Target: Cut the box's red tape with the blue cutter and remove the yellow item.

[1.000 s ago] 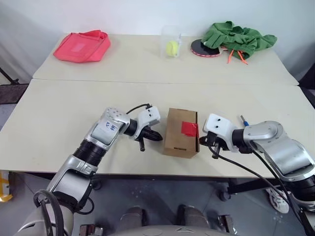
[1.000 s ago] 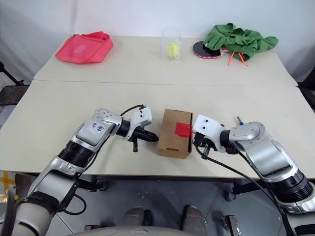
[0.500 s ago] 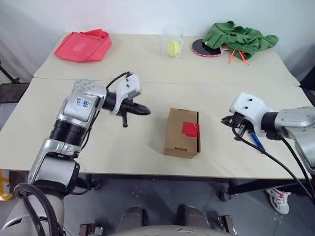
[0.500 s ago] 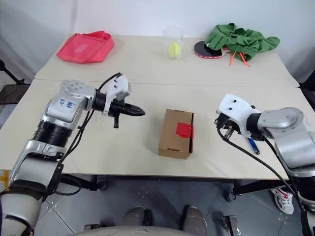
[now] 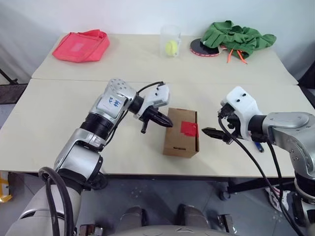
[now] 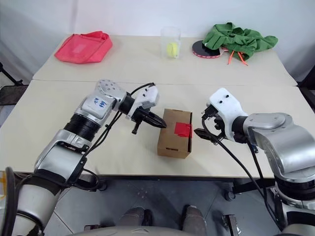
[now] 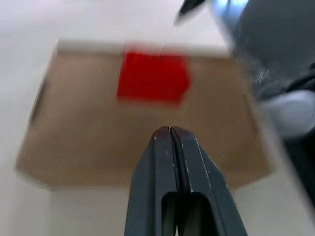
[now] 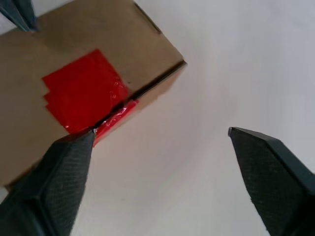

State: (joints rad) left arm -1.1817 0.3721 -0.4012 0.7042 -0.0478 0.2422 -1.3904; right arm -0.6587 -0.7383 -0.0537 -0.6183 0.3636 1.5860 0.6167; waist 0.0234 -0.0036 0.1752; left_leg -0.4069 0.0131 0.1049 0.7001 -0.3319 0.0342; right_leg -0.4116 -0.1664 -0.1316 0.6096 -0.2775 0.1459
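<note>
Box [image 5: 181, 132] sits shut on the near table [image 5: 59, 113], near its front edge, between the two arms. Red tape [image 5: 189, 129] covers part of the top and folds over the right edge. Contents hidden. Left tool [image 5: 167, 123] has fingers pressed together, empty, tip just over the box's left top edge. Right tool [image 5: 212, 132] is spread wide, empty, just right of the box, pointing at the tape, not touching. Blue cutter [image 5: 258, 146] lies on the table behind the right arm, mostly hidden. Far table: clear cup [image 5: 170, 41] holding a yellow-green ball [image 5: 171, 47], pink bag [image 5: 81, 45] at left, green cloth [image 5: 238, 36] over a red-rimmed disc [image 5: 203, 49] at right.
</note>
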